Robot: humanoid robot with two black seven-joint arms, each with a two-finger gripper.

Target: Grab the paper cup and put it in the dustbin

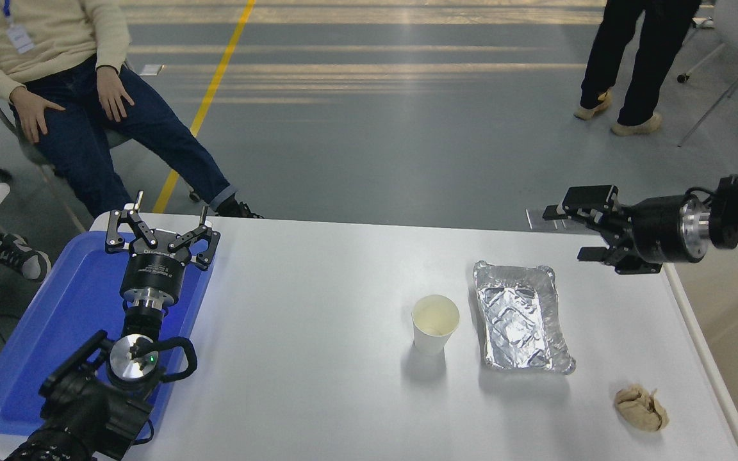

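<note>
Pincer spread above the table's far right edge

Right pincer [579,232] hangs with fingers parted, grasping nothing — well apart from the paper cup [435,323], which stands upright mid-table [318,333], just left of a crumpled foil tray [521,317]. The dustbin [734,333] sits off the right edge. The left pincer [162,225] rests released over the blue tray [55,320].

A grey concrete floor [369,147] fills the far side beyond the white table [318,384]; a yellow line [205,105] runs across it from the top edge toward the table's far left corner; pale bands of light stripe it near the top; metal chair legs [718,105] stand at the upper right.
</note>
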